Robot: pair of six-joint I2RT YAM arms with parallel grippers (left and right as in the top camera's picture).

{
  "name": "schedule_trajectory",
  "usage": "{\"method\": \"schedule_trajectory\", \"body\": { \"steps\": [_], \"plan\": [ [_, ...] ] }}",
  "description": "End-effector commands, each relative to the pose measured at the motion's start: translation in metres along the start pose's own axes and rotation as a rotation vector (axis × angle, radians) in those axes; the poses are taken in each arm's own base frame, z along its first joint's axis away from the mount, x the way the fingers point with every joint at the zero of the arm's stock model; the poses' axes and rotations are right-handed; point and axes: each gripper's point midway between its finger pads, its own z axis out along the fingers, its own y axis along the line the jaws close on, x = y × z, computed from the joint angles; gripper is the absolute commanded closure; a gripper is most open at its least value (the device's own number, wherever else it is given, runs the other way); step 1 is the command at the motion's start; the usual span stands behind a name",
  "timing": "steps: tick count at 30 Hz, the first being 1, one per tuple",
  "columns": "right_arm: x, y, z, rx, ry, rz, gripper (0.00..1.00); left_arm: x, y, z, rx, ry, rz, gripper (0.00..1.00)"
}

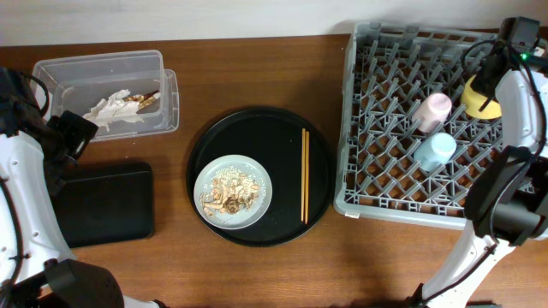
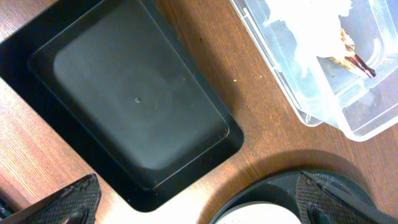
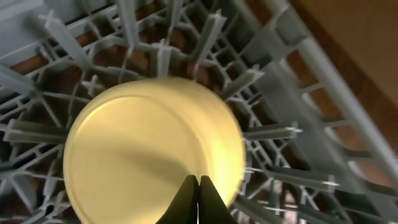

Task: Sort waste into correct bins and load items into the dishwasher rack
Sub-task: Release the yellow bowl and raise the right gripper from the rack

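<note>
I see the sorting table, with both cups and the bowl in the rack.
Left to right: my left gripper hangs, jaws wide, above the shallow black tray. Wrapper scraps lie in the clear tub. Food bits sit on the grey plate, which is beside the chopsticks on the round black tray. The dishwasher rack holds the pink cup, the blue cup and the yellow bowl. My right gripper has its jaws pressed together at the bowl's edge.

Rack pegs hem the yellow bowl closely.
</note>
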Motion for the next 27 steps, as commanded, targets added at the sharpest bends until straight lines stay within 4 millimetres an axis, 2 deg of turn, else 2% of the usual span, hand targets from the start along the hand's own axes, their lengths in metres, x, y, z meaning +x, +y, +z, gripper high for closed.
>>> {"method": "schedule_trajectory", "body": {
  "steps": [1,4,6,11,17,20,23,27],
  "plan": [
    [-0.023,-0.024,-0.036,0.037,-0.076,0.039,0.94,-0.003,0.002,-0.007,0.007,-0.023,-0.016,0.01],
    [-0.02,-0.025,-0.039,0.032,-0.062,0.034,0.93,-0.003,0.002,-0.007,0.007,-0.023,-0.016,0.01],
    [-0.017,-0.018,-0.038,-0.008,-0.047,0.031,0.93,-0.003,0.002,-0.007,0.007,-0.023,-0.016,0.01],
    [-0.016,0.034,-0.043,-0.302,-0.018,0.035,0.96,-0.003,0.002,-0.007,0.007,-0.023,-0.016,0.01],
    [-0.014,0.05,-0.01,-0.314,-0.02,0.037,0.96,-0.003,0.002,-0.007,0.007,-0.023,-0.016,0.01],
    [-0.008,0.054,0.011,-0.298,-0.008,0.035,0.96,-0.003,0.002,-0.007,0.007,-0.023,-0.016,0.01],
    [0.002,0.054,0.022,-0.278,0.023,0.025,0.96,-0.003,0.002,-0.007,0.007,-0.023,-0.016,0.01],
    [0.007,0.027,0.023,-0.133,0.032,0.014,0.96,-0.003,0.002,-0.007,0.007,-0.023,-0.016,0.01]
  ]
}}
